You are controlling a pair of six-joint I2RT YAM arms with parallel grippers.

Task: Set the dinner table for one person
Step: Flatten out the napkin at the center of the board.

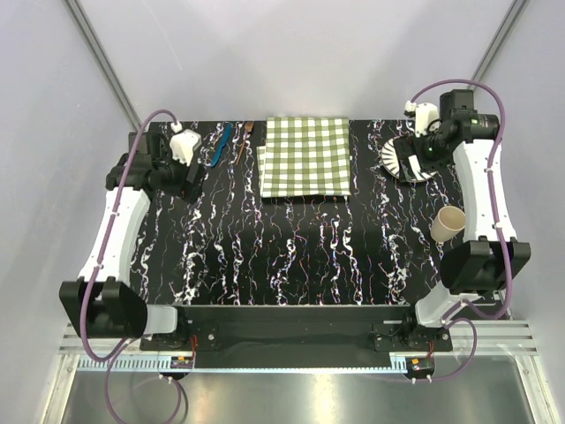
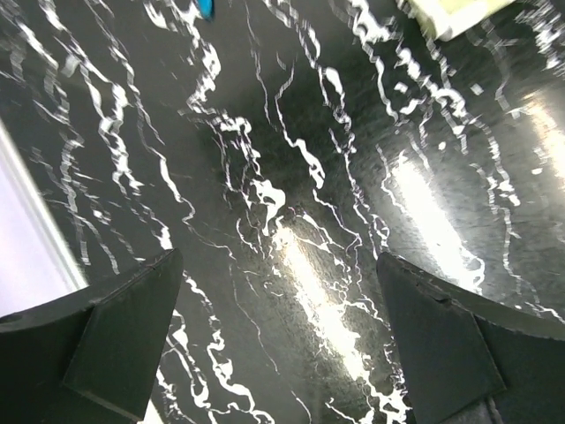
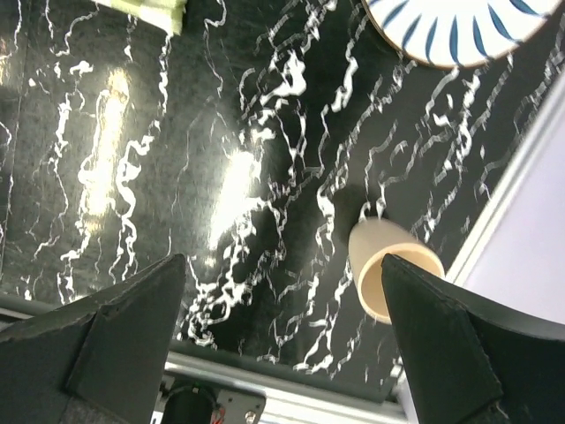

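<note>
Plainly, left fingers (image 2: 115,344) and right fingers (image 3: 115,340) stand apart above the dinner table (image 1: 300,256)

We see our left gripper (image 2: 278,265) spread wide over the dinner table (image 2: 291,159). A blue tip (image 2: 205,7) shows beyond it. A pale cloth corner (image 2: 459,13) lies far right.

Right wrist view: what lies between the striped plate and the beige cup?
Only bare dinner table lies between the plate and the cup; the right wrist view shows this stretch plainly.
</note>
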